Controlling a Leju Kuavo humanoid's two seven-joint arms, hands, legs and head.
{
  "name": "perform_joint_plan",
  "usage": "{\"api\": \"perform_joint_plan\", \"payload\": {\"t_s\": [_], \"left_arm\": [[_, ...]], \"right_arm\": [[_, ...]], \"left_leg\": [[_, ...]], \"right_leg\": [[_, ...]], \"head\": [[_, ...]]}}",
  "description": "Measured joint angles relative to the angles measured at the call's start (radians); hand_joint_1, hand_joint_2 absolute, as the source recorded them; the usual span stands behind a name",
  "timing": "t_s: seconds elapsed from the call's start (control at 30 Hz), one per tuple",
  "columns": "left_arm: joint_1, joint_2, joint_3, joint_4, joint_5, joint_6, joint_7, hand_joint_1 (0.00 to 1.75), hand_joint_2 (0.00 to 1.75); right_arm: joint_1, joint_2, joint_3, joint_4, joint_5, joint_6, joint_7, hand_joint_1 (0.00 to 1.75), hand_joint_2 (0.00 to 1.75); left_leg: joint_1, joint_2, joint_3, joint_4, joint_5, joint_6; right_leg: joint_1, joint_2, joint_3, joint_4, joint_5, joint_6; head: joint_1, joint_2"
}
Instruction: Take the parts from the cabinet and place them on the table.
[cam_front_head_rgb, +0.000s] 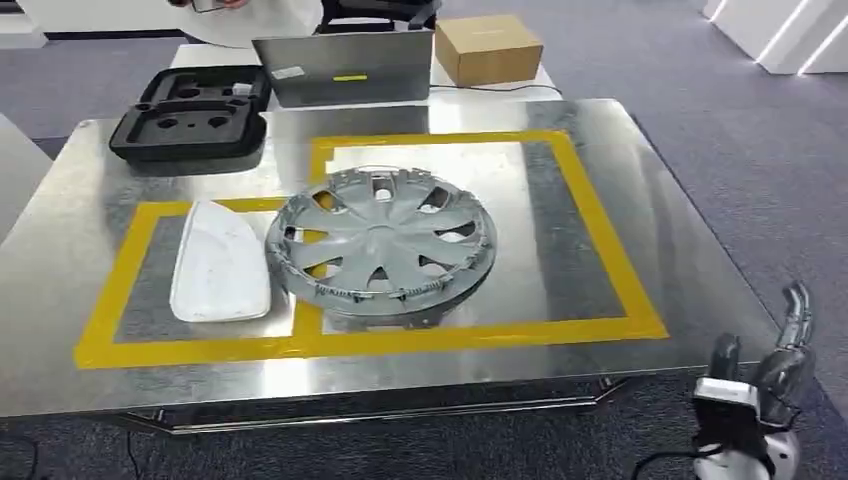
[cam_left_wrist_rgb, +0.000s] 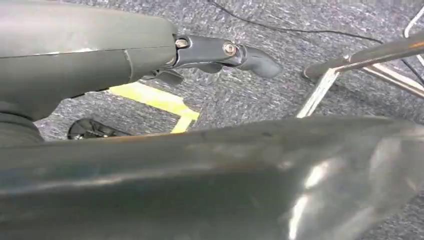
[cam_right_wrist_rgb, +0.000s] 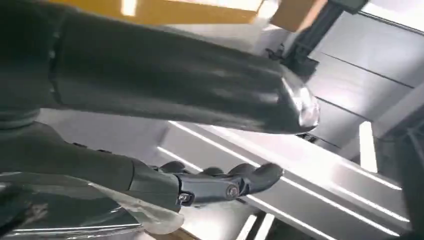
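A silver wheel cover (cam_front_head_rgb: 385, 245) lies flat on the steel table (cam_front_head_rgb: 640, 190), straddling the yellow tape frames. To its left, inside the left frame, lies a white shell-shaped part (cam_front_head_rgb: 220, 262). My right hand (cam_front_head_rgb: 768, 392) hangs below the table's near right corner, off the edge, its fingers pointing up and apart with nothing in them. The right wrist view shows the same hand (cam_right_wrist_rgb: 175, 85) with straight fingers (cam_right_wrist_rgb: 220, 182) and an empty palm. In the left wrist view my left hand (cam_left_wrist_rgb: 100, 55) hangs over the carpet, fingers (cam_left_wrist_rgb: 225, 51) stretched out, holding nothing.
A black foam tray (cam_front_head_rgb: 190, 115) sits on the far left of the table. Behind it stand a grey laptop-like panel (cam_front_head_rgb: 345, 65) and a cardboard box (cam_front_head_rgb: 487, 48). A steel table leg (cam_left_wrist_rgb: 320, 90) and yellow floor tape (cam_left_wrist_rgb: 155, 100) lie near my left hand.
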Motion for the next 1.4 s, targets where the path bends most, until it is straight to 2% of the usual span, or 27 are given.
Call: {"api": "perform_joint_plan", "payload": {"t_s": [0.1,0.13,0.17,0.2,0.23,0.3,0.37,0.43,0.47,0.53,0.6,0.63,0.67,0.77,0.8,0.83,0.87,0.93,0.97,1.0,1.03,1.1,1.17,1.2,1.3,1.33,1.4], "left_arm": [[0.006,-0.002,0.012,0.0,0.005,0.0,-0.002,0.0,0.0],[0.007,0.002,0.015,-0.002,0.006,0.0,-0.003,0.0,0.0],[0.008,0.0,0.017,-0.001,0.006,0.0,-0.004,0.0,0.0],[0.007,0.0,0.018,-0.002,0.006,0.002,-0.005,0.0,0.0],[0.007,0.0,0.02,-0.002,0.006,0.006,-0.004,0.0,0.0],[0.014,-0.002,0.029,-0.002,0.006,0.018,0.002,0.0,0.0],[0.02,-0.003,0.035,-0.002,0.005,0.024,0.01,0.0,0.0],[0.022,-0.005,0.041,-0.002,0.003,0.028,0.015,0.0,0.0],[0.023,-0.006,0.043,-0.002,0.003,0.03,0.018,0.0,0.0],[0.026,-0.009,0.045,-0.002,0.002,0.035,0.023,0.0,0.0],[0.026,-0.013,0.049,-0.003,-0.003,0.038,0.026,0.0,0.0],[0.026,-0.01,0.052,-0.009,-0.003,0.04,0.026,0.0,0.0],[0.028,-0.019,0.056,-0.011,-0.003,0.042,0.025,0.0,0.0],[0.042,-0.032,0.066,-0.024,-0.014,0.048,0.026,0.0,0.0],[0.047,-0.04,0.068,-0.028,-0.016,0.049,0.027,0.0,0.0],[0.048,-0.043,0.072,-0.035,-0.02,0.052,0.027,0.0,0.0],[0.05,-0.05,0.076,-0.039,-0.025,0.054,0.034,0.0,0.0],[0.057,-0.069,0.086,-0.052,-0.043,0.058,0.05,0.0,0.0],[0.061,-0.079,0.09,-0.057,-0.054,0.061,0.056,0.0,0.0],[0.062,-0.086,0.097,-0.062,-0.069,0.064,0.062,0.0,0.0],[0.062,-0.09,0.105,-0.063,-0.08,0.069,0.059,0.0,0.0],[0.059,-0.094,0.119,-0.064,-0.095,0.077,0.048,0.0,0.0],[0.053,-0.092,0.13,-0.066,-0.108,0.075,0.038,0.0,0.0],[0.05,-0.09,0.136,-0.066,-0.114,0.075,0.031,0.0,0.0],[0.044,-0.086,0.151,-0.066,-0.124,0.087,0.015,0.0,0.0],[0.042,-0.084,0.157,-0.066,-0.126,0.088,0.011,0.0,0.0],[0.04,-0.079,0.166,-0.066,-0.13,0.093,0.004,0.0,0.0]], "right_arm": [[0.044,0.033,-0.051,-0.011,-0.026,0.044,-0.024,0.0,0.0],[0.047,0.041,-0.058,-0.011,-0.028,0.047,-0.026,0.0,0.0],[0.057,0.05,-0.064,-0.015,-0.028,0.051,-0.028,0.0,0.0],[0.068,0.058,-0.075,-0.021,-0.03,0.056,-0.025,0.0,0.0],[0.077,0.072,-0.087,-0.023,-0.031,0.065,-0.019,0.0,0.0],[0.091,0.105,-0.12,-0.024,-0.049,0.091,-0.017,0.0,0.0],[0.108,0.148,-0.162,-0.024,-0.058,0.134,-0.026,0.0,0.0],[0.127,0.194,-0.21,-0.023,-0.062,0.163,-0.03,0.0,0.0],[0.131,0.207,-0.225,-0.023,-0.062,0.167,-0.031,0.0,0.0],[0.135,0.239,-0.256,-0.021,-0.054,0.178,-0.018,0.0,0.0],[0.137,0.272,-0.302,-0.016,-0.068,0.177,-0.001,0.0,0.0],[0.145,0.289,-0.331,-0.004,-0.083,0.163,0.006,0.0,0.0],[0.154,0.289,-0.352,0.012,-0.109,0.144,0.016,0.0,0.0],[0.164,0.29,-0.406,0.084,-0.279,0.095,0.049,0.0,0.0],[0.169,0.29,-0.418,0.111,-0.287,0.067,0.059,0.0,0.0],[0.174,0.29,-0.43,0.146,-0.277,0.039,0.07,0.0,0.0],[0.174,0.29,-0.441,0.186,-0.263,0.017,0.089,0.0,0.0],[0.163,0.29,-0.464,0.292,-0.228,-0.011,0.143,0.0,0.0],[0.149,0.29,-0.475,0.355,-0.207,0.0,0.169,0.0,0.0],[0.133,0.29,-0.496,0.442,-0.174,0.023,0.197,0.0,0.0],[0.111,0.29,-0.521,0.516,-0.133,0.026,0.212,0.0,0.0],[0.06,0.29,-0.586,0.655,-0.043,0.013,0.231,0.0,0.0],[0.01,0.29,-0.646,0.771,0.038,0.005,0.234,0.0,0.0],[-0.015,0.29,-0.688,0.832,0.088,0.002,0.231,0.0,0.0],[-0.058,0.288,-0.782,0.99,0.221,-0.018,0.218,0.0,0.0],[-0.074,0.284,-0.801,1.037,0.262,-0.026,0.214,0.0,0.0],[-0.109,0.272,-0.835,1.135,0.308,-0.034,0.205,0.0,0.0]], "left_leg": [[0.017,0.0,-0.015,0.022,-0.002,-0.026],[0.013,-0.001,-0.025,0.033,-0.005,-0.04],[0.014,-0.001,-0.029,0.04,-0.006,-0.048],[0.011,-0.003,-0.031,0.049,-0.006,-0.055],[0.012,-0.003,-0.032,0.049,0.0,-0.062],[0.018,-0.004,-0.037,0.057,-0.006,-0.071],[0.015,-0.001,-0.058,0.14,-0.109,-0.069],[0.01,-0.001,-0.09,0.292,-0.214,-0.064],[0.006,-0.001,-0.09,0.331,-0.229,-0.059],[-0.005,-0.001,-0.039,0.294,-0.192,-0.04],[-0.023,-0.002,0.072,0.126,-0.132,-0.005],[-0.038,-0.002,0.127,0.034,-0.141,0.024],[-0.039,0.004,0.14,0.008,-0.139,0.02],[-0.05,0.002,0.13,0.001,-0.118,0.018],[-0.039,0.005,0.124,-0.021,-0.095,0.019],[-0.037,0.013,0.118,-0.026,-0.081,0.019],[-0.037,0.013,0.104,-0.029,-0.07,0.028],[-0.036,0.016,0.077,-0.027,-0.05,0.028],[-0.036,0.02,0.06,-0.026,-0.038,0.027],[-0.035,0.024,0.042,-0.022,-0.026,0.025],[-0.033,0.025,0.026,-0.018,-0.016,0.021],[-0.027,0.027,-0.009,0.001,-0.002,0.01],[-0.032,0.026,-0.037,0.032,0.006,0.0],[-0.033,0.028,-0.046,0.043,0.015,-0.009],[-0.027,0.024,-0.054,0.041,0.039,-0.024],[-0.022,0.017,-0.06,0.051,0.009,-0.032],[-0.02,0.015,-0.081,0.16,-0.123,-0.044]], "right_leg": [[-0.021,-0.011,0.138,-0.238,0.107,0.028],[-0.013,-0.003,0.159,-0.262,0.085,0.035],[-0.012,0.011,0.142,-0.233,0.111,0.009],[-0.014,0.008,0.129,-0.247,0.088,-0.002],[-0.012,0.009,0.131,-0.234,0.091,-0.021],[-0.012,0.003,0.113,-0.233,0.099,-0.04],[-0.005,0.001,0.102,-0.235,0.112,-0.053],[0.006,-0.006,0.089,-0.234,0.128,-0.062],[0.011,-0.007,0.08,-0.233,0.136,-0.064],[0.023,-0.007,0.056,-0.232,0.154,-0.069],[0.035,-0.006,0.041,-0.233,0.17,-0.072],[0.032,-0.01,0.038,-0.233,0.177,-0.072],[0.035,-0.011,0.034,-0.235,0.184,-0.067],[0.026,-0.016,0.036,-0.247,0.209,-0.049],[0.03,-0.015,0.035,-0.246,0.211,-0.043],[0.027,-0.009,0.024,-0.233,0.179,-0.037],[0.027,-0.008,0.01,-0.196,0.117,-0.031],[0.021,-0.009,-0.014,-0.068,0.005,-0.024],[0.02,-0.009,-0.019,-0.005,-0.019,-0.021],[0.019,-0.009,-0.011,0.028,0.0,-0.016],[0.017,-0.009,0.014,0.02,0.043,-0.012],[0.009,-0.01,0.116,-0.093,0.113,-0.002],[0.004,-0.009,0.251,-0.276,0.067,0.004],[0.008,-0.006,0.245,-0.302,0.042,-0.02],[0.012,-0.013,0.226,-0.296,0.059,-0.051],[0.01,-0.018,0.216,-0.296,0.068,-0.061],[0.011,-0.017,0.192,-0.296,0.089,-0.07]], "head": [[0.001,0.0],[0.004,0.0],[0.007,0.0],[0.006,0.0],[0.004,0.0],[-0.003,0.0],[-0.012,0.0],[-0.019,0.0],[-0.017,0.0],[-0.018,0.0],[-0.018,0.0],[-0.015,0.0],[-0.016,0.0],[-0.017,0.0],[-0.018,0.0],[-0.02,0.0],[-0.014,0.0],[-0.006,0.0],[-0.006,0.0],[-0.005,0.0],[-0.006,0.0],[-0.006,0.0],[-0.001,0.0],[-0.003,0.0],[-0.001,0.0],[-0.005,0.0],[-0.01,0.0]]}}
